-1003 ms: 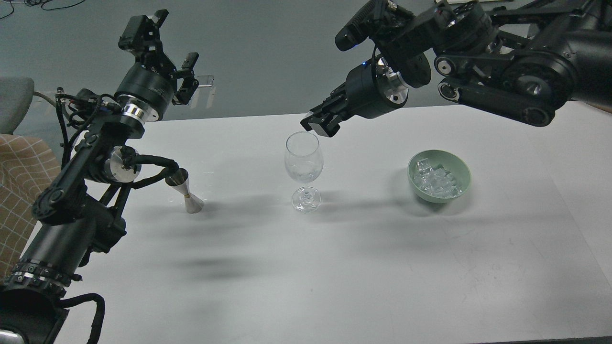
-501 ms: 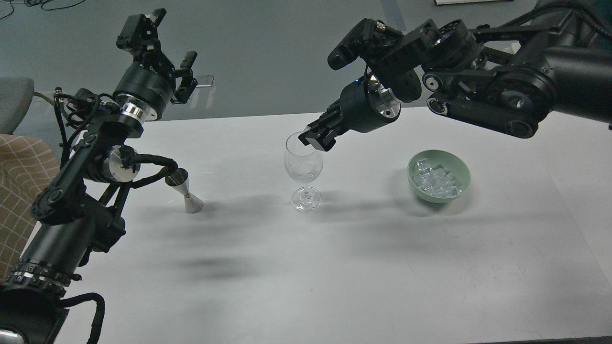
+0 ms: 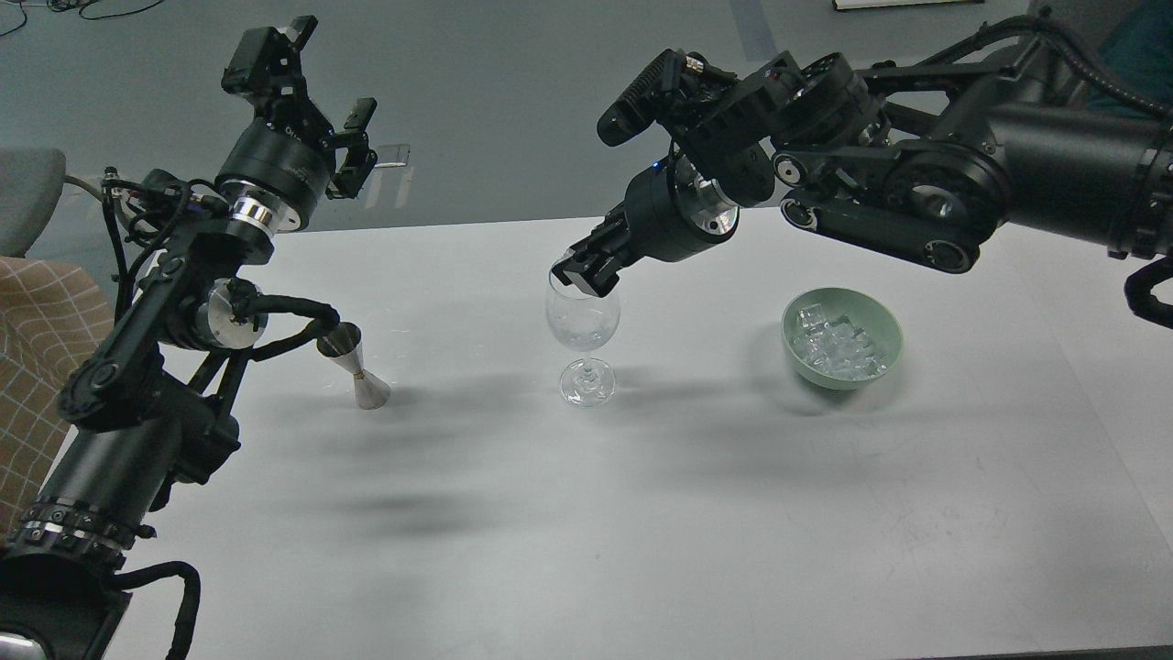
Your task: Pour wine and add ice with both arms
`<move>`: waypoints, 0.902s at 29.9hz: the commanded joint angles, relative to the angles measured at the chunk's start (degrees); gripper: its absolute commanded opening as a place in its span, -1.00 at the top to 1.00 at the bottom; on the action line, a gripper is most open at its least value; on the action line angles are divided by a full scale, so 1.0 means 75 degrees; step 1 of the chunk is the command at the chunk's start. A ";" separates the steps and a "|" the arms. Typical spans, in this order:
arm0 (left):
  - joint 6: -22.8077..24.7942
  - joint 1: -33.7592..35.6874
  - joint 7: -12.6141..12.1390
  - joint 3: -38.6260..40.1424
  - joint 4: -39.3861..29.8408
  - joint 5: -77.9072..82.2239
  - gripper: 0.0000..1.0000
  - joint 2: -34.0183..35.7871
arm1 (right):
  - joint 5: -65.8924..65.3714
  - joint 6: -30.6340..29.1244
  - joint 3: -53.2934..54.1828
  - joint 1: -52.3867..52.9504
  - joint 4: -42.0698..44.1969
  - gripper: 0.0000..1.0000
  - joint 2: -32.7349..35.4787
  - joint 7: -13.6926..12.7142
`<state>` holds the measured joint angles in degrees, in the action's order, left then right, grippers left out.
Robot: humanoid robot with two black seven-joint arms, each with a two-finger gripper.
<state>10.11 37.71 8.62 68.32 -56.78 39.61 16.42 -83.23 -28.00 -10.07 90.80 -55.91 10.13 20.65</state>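
A clear wine glass [image 3: 583, 323] stands upright at the middle of the white table [image 3: 641, 513]. My right gripper [image 3: 580, 275] points down-left, with its tips at the glass's rim. Its fingers are closed, and a small clear bit of ice barely shows between them. A pile of clear ice cubes [image 3: 836, 348] lies in a green bowl [image 3: 887, 323] to the right of the glass. My left gripper [image 3: 332, 78] is raised high at the back left, open and empty. A small metal jigger [image 3: 356, 365] stands on the table beside my left arm.
A checked cushion [image 3: 37, 367] and a grey chair [image 3: 26, 197] lie off the table's left edge. A small clear stand [image 3: 396, 170] sits on the floor behind the table's far edge. My right arm [image 3: 916, 192] spans the back right above the bowl.
My right gripper has moved left and down, from just above and right of the glass to the glass's rim. The left arm has barely moved.
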 commanded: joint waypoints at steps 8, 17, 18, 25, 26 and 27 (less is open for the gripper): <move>0.0000 0.0000 0.0000 0.0008 0.0000 -0.0008 -0.96 0.0002 | 0.0047 0.0000 -0.0006 -0.0048 0.0048 0.30 0.0021 -0.0058; 0.0000 0.0000 0.0000 0.0008 0.0000 -0.0008 -0.96 0.0037 | 0.0094 0.0000 0.0006 -0.0083 0.0130 0.12 0.0009 -0.0058; 0.0000 0.0000 0.0000 0.0008 0.0000 -0.0008 -0.96 0.0037 | 0.0094 0.0000 0.0006 -0.0083 0.0130 0.11 0.0009 -0.0070; 0.0000 0.0012 0.0000 0.0008 0.0000 0.0004 -0.96 0.0049 | 0.0164 0.0000 0.0358 0.0046 0.0165 -0.12 0.0173 -0.0082; 0.0000 0.0012 0.0000 0.0008 0.0000 0.0004 -0.96 0.0084 | 0.0327 0.0000 0.0625 0.0104 0.0223 -0.34 0.0289 -0.0140; 0.0000 0.0000 0.0000 0.0008 0.0000 -0.0008 -0.96 0.0119 | 0.0642 0.0000 0.0929 0.0186 0.0340 -0.73 0.0430 -0.0268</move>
<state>10.11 37.80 8.62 68.38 -56.78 39.62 16.85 -81.82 -28.00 -7.41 91.03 -54.59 11.37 19.97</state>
